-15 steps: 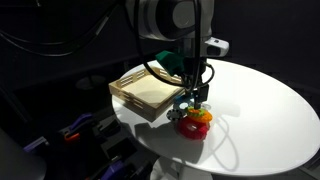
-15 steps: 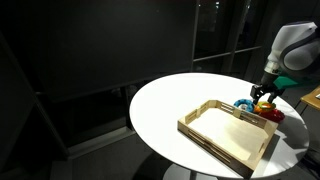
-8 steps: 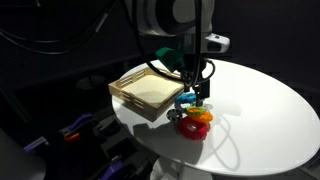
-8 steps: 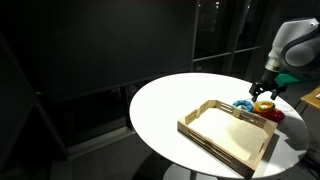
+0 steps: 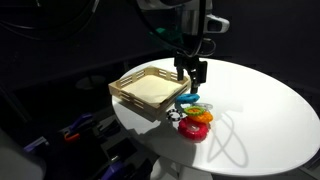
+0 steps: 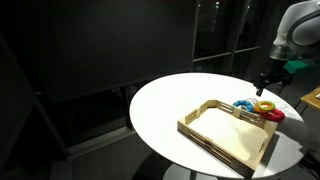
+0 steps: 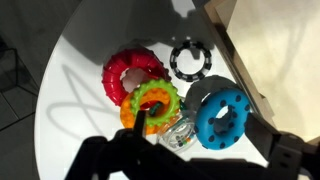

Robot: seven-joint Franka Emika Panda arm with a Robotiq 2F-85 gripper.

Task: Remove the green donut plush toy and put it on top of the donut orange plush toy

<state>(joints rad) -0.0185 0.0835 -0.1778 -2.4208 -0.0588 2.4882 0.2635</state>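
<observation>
**A:** What is held by the gripper (image 5: pixel 192 71)?

**B:** Nothing. In an exterior view the fingers are seen parted and empty, hung above the cluster of rings. In the wrist view only dark shapes of them are made out along the bottom edge.

**A:** Where is the green donut plush toy (image 7: pixel 157 100) found?

**B:** Directly under the wrist camera, laid on the donut orange plush toy (image 7: pixel 127 114). It is set off-centre. A crescent of orange is left showing on one side, and the opposite side is pressed against the red ring.

**A:** How is it oriented?

**B:** It is laid nearly flat, with its hole turned up toward the camera. No long axis can be named, since the outline is round. Only the axis through the hole counts, and that is judged close to vertical, perhaps slightly tipped.

**A:** What could be spoiled from here?

**B:** The placement is judged done but not secure. The stack is soft and the overlap partial, so the green ring could be slid off if the pile is brushed by a finger or the table (image 7: pixel 70 100) is jolted. A small pale thing just beside the pile cannot be identified.

**A:** And farther out?

**B:** The pile is touched by the red ring (image 7: pixel 125 72), and the black ring (image 7: pixel 188 60) is seen beyond it. The wooden tray (image 7: pixel 275 45) is set farthest, and its rim could be caught in a careless sideways withdrawal.
</observation>
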